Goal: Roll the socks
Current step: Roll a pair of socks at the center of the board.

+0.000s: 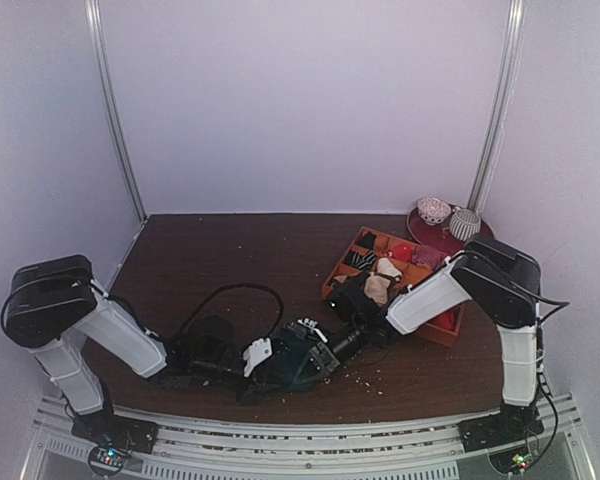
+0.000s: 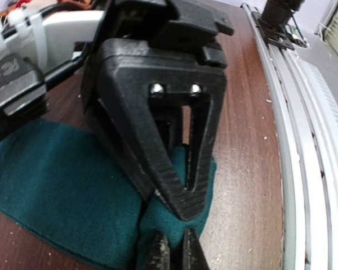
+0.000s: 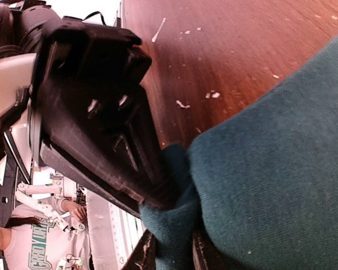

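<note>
The socks [image 1: 296, 366] are a bunched dark teal bundle on the brown table near its front edge, between my two grippers. My left gripper [image 1: 271, 358] reaches in from the left. In the left wrist view the left gripper [image 2: 175, 241] is shut on a fold of the socks [image 2: 62, 185]. My right gripper [image 1: 320, 349] comes in from the right. In the right wrist view the right gripper [image 3: 172, 247] is shut on a teal edge of the socks [image 3: 270, 157]. The two grippers nearly touch, pinching the same end. The cartoon figure shows in the top view.
An orange tray [image 1: 447, 331] with rolled socks sits under the right arm. A red plate [image 1: 427, 232] with two rolled sock balls stands at the back right. A black cable [image 1: 230, 292] loops behind the left gripper. The metal rail [image 1: 310, 432] runs along the front edge.
</note>
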Robot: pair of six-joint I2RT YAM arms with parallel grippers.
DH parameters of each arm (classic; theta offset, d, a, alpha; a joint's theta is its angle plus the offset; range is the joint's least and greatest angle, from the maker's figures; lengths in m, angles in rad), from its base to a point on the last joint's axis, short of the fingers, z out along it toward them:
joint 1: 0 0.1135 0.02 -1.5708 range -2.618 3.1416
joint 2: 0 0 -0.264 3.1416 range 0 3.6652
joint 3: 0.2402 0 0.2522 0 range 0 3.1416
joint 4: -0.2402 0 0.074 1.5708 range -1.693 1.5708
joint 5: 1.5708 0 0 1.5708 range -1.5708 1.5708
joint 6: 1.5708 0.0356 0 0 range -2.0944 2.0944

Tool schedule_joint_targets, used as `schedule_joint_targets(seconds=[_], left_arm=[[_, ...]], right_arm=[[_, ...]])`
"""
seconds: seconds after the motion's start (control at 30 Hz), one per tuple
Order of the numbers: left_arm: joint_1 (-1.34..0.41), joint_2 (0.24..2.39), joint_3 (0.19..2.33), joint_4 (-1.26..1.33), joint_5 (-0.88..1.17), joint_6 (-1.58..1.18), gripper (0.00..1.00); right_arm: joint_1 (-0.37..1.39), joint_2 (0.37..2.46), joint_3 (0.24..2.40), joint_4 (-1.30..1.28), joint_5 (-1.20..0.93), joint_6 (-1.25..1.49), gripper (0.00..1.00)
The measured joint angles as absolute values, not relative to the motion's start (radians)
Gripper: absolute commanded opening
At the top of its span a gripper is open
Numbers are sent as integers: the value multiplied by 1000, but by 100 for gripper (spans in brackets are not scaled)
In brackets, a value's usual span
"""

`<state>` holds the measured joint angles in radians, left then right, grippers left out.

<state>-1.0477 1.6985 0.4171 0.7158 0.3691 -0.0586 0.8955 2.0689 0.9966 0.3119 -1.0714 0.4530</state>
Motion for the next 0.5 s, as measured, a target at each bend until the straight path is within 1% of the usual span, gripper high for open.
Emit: schedule_joint_targets(seconds=[0.1, 0.2, 0.27, 0.33, 0.5], left_arm=[[-1054, 1710, 440, 697, 370, -62, 0], [-1054, 1716, 472, 651, 370, -78, 0], [-1055, 1729, 515, 603, 374, -96, 0], [-1056, 1750, 575, 541, 390, -117, 0], [-1044, 1799, 685, 416, 468, -176, 0]], right_arm=[[887, 2069, 996, 300, -1083, 455, 22], [882, 2058, 984, 302, -1083, 459, 33], [881, 2022, 949, 323, -1059, 457, 38], [884, 1963, 896, 350, -1012, 448, 40], [891, 1726, 668, 498, -847, 389, 44]])
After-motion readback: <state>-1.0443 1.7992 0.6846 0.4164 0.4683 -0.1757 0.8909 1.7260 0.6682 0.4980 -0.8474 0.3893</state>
